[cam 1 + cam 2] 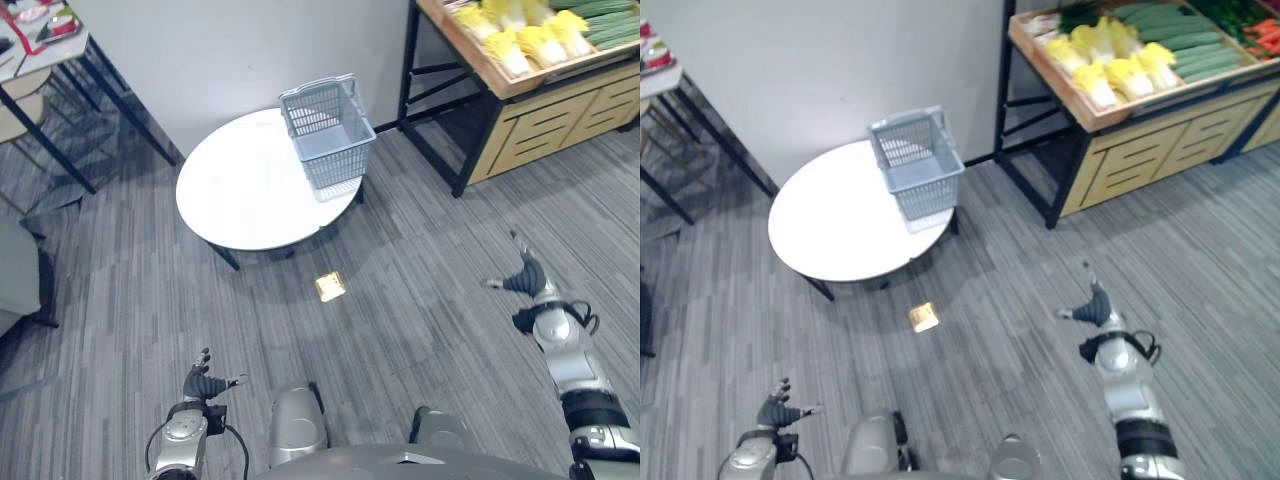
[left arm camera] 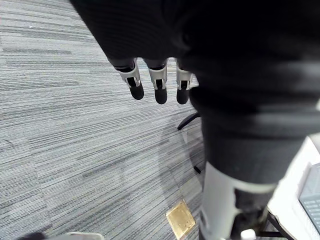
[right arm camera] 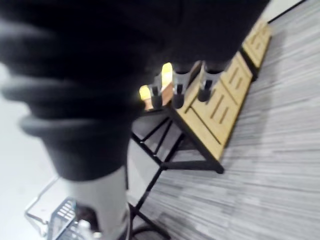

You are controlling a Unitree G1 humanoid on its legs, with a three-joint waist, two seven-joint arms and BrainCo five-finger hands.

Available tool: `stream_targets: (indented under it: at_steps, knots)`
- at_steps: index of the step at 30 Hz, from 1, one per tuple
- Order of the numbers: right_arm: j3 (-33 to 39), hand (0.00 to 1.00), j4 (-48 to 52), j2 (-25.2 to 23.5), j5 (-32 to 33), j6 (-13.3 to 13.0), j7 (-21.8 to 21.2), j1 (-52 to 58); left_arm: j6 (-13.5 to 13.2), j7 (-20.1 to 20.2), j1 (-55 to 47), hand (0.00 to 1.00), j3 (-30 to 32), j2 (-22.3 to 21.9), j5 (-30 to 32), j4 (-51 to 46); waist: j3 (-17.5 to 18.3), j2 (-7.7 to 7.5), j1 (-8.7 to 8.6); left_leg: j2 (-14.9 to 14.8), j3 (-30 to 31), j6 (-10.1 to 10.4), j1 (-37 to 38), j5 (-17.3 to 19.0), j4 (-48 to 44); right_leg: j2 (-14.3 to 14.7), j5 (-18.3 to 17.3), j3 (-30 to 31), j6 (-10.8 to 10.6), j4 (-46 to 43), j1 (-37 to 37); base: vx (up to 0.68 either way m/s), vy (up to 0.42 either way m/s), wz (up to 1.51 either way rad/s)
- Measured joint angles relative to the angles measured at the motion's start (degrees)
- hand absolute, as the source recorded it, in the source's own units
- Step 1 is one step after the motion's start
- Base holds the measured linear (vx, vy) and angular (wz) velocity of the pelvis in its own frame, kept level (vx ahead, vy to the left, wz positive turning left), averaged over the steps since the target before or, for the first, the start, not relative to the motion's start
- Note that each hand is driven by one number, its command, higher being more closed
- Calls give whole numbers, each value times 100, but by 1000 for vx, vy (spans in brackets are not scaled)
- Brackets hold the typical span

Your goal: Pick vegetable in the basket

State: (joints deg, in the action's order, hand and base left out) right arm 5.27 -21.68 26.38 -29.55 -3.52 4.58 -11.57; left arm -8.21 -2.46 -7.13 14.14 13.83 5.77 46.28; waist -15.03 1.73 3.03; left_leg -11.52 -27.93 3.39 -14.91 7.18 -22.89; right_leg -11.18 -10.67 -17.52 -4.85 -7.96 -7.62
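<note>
A grey wire basket (image 1: 328,130) stands empty on the right edge of a round white table (image 1: 240,195). Yellow-green cabbages (image 1: 1110,62) lie in a wooden produce stand (image 1: 1140,140) at the upper right, with green vegetables (image 1: 1185,45) beside them. My right hand (image 1: 525,278) hangs over the carpet to the right, open, fingers pointing toward the stand and holding nothing. Low at the left, my left hand (image 1: 203,382) is open over the floor, with its fingers (image 2: 159,85) straight in the left wrist view.
A brass floor plate (image 1: 331,287) lies in the carpet in front of the table. A black-legged table (image 1: 50,60) with items stands at the far left. The stand's black metal frame (image 1: 430,120) sits between basket and produce.
</note>
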Motion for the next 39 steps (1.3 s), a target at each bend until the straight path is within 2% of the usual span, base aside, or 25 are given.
stream_targets:
  at_steps: [1, 2, 3, 4, 5, 6, 7, 9, 11, 12, 13, 14, 15, 16, 17, 18, 19, 20, 21, 22, 23, 24, 30, 34, 39]
  knots:
    - [-47, 0, 0, 30, -8, -2, 9, -88, -1, 5, -24, 0, -1, -13, 0, 0, -3, -6, 14, 99, 27, -98, 18, -330, 409, -37, -47, -41, -82, 22, -88, 516, 201, 29]
    - [-172, 0, -18, 53, -9, -4, 55, -253, 0, 5, -75, 0, 7, -13, -3, 8, -33, -121, 81, 405, -12, -520, 251, -804, 816, -202, -89, -66, -288, 42, -255, 508, 200, 49]
    - [-267, 0, -48, 87, -25, -41, 58, -402, -45, 3, -46, 0, 5, -32, -6, -53, 11, -268, 67, 589, 41, -700, 287, -779, 870, -304, 74, -123, -435, 115, -343, 584, 205, 56]
    - [-353, 0, -113, 81, -56, -47, 58, -614, -112, 7, -45, 0, 5, -37, -4, -52, 0, -298, 99, 519, 56, -854, 233, -614, 553, -294, 271, -81, -540, 176, -456, 454, 137, 48]
    - [-434, 0, -135, 81, -62, -56, 57, -725, -110, 7, -51, 0, 6, -47, -5, -32, 2, -334, 143, 469, 58, -907, 239, -526, 354, -283, 429, -59, -556, 236, -584, 419, 114, 13]
    - [-595, 0, -146, 84, -127, -124, 56, -901, -109, 7, -125, 0, 20, -95, 5, -23, 26, -369, 295, 454, 71, -949, 442, -432, 229, -258, 736, -58, -557, 251, -812, 372, 87, 2]
    - [-671, 0, -149, 84, -170, -231, 59, -1085, -118, 9, -225, 0, 39, -166, 8, -27, 105, -378, 393, 499, 99, -873, 700, -338, 347, -252, 963, -68, -514, 7, -856, 354, 83, 6]
    - [-771, 0, -159, 89, -300, -296, 99, -1311, -119, 37, -368, 0, 11, -211, 8, 4, 293, -317, 410, 588, 294, -629, 1019, -108, 778, -287, 1021, -36, -518, -931, -539, 309, 107, 33]
    - [-980, 0, -355, 46, -335, -315, 171, -1551, -92, 81, -355, 0, -70, -76, 30, 140, 252, -546, 404, 797, 519, -581, 1448, -40, 1297, -555, 1189, 749, -672, -3367, 555, 311, 9, 63]
    - [-1107, 0, -542, 44, -339, -311, 167, -1669, -71, 82, -317, 0, -124, -47, 43, 233, 241, -580, 412, 801, 644, -588, 1561, -31, 1308, -514, 972, 1031, -687, -4176, 975, 349, -106, 71]
    - [-1152, 0, -710, 44, -339, -284, 167, -1786, -37, 85, -275, 0, -258, -52, 43, 247, 156, -506, 403, 742, 814, -582, 1792, -32, 1398, -415, 659, 1103, -574, -4758, 1332, 296, -105, 66]
    - [-1149, 0, -732, 48, -339, -256, 181, -1823, -37, 86, -256, 0, -325, -55, 43, 237, 113, -436, 394, 699, 896, -581, 1876, -33, 1425, -350, 508, 1099, -464, -4821, 1481, 293, -120, 81]
    - [-1147, 0, -740, 95, -340, -246, 195, -1930, -38, 86, -170, 0, -382, -57, 41, 230, 62, -375, 343, 599, 1097, -538, 2009, -59, 1498, -236, 269, 1040, -162, -4555, 1725, 251, -154, 80]
    - [-1141, 0, -737, 136, -339, -243, 213, -2048, -42, 86, -95, 0, -382, -42, 34, 223, 24, -310, 292, 553, 1280, -519, 1993, -71, 1520, -171, 180, 1032, -68, -4074, 1938, 280, -247, 115]
    - [-1114, 0, -740, 243, -339, -238, 234, -2210, -49, 90, 39, 0, -407, -15, 32, 223, -15, -276, 226, 511, 1519, -407, 1960, -95, 1597, -101, 125, 1074, -78, -3052, 2078, 210, -258, 104]
    - [-1097, 0, -740, 329, -339, -233, 240, -2275, -62, 97, 110, 0, -433, 3, 32, 223, 8, -322, 203, 498, 1624, -276, 1911, -84, 1620, -78, 147, 1107, -81, -2436, 2110, 192, -322, 123]
    - [-1018, 0, -757, 450, -339, -202, 253, -2401, -118, 133, 213, 0, -545, 122, 34, 199, 31, -465, 190, 584, 1859, -73, 1704, -66, 1614, -106, 514, 1258, -114, -1028, 2113, 224, -466, 122]
    - [-982, 0, -813, 532, -339, -155, 324, -2587, -141, 193, 290, 0, -638, 282, 37, 208, -44, -709, 146, 779, 2103, 186, 1635, -21, 1627, -251, 1206, 1549, -247, -357, 2120, 216, -457, 111]
    - [-1001, 0, -961, 606, -340, -120, 364, -2775, -109, 214, 343, 0, -675, 159, 38, 230, -70, -450, 176, 594, 2145, 319, 1570, -116, 1682, -83, 1248, 1415, -238, -289, 2087, 194, -346, 75]
    - [-1008, 0, -1012, 675, -341, -94, 367, -2864, -140, 227, 291, 0, -758, 126, 39, 200, -46, -332, 157, 492, 2055, 358, 1470, -154, 1710, 17, 1297, 1323, -143, -90, 2042, 174, -200, 26]
    - [-1029, 0, -1206, 894, -339, -40, 421, -3216, -211, 213, 270, 0, -809, 33, 35, 170, -110, -30, 248, 212, 1983, 409, 1387, -213, 1875, 282, 1490, 1140, -11, 253, 2025, 166, -185, 15]
    - [-1038, 0, -1317, 1007, -339, -16, 465, -3449, -219, 212, 287, 0, -811, 14, 36, 175, -203, 79, 271, 129, 1999, 460, 1374, -305, 2006, 369, 1522, 1059, 37, 343, 2025, 141, -195, 10]
    - [-1444, 0, -2160, 1722, -339, -5, 560, -4847, -352, 208, 311, 0, -938, -14, -14, 217, -430, 296, 252, 92, 2157, 516, 879, -526, 2242, 462, 1791, 865, 80, 838, 2286, 63, -66, 21]
    - [-1760, 0, -2637, 1884, -337, -43, 683, -5648, -370, 179, 360, 0, -947, -3, -28, 224, -761, 389, 254, 228, 2262, 490, 562, -603, 2245, 351, 2053, 824, -4, 1251, 2334, -25, 10, 21]
    - [-2234, 0, -3535, 1955, -328, -65, 703, -6745, -372, 25, 393, 0, -865, 4, -483, 222, -1130, 537, 299, 283, 2444, 491, 17, -757, 2283, 297, 2232, 737, -18, 1335, 2753, -59, -16, 18]
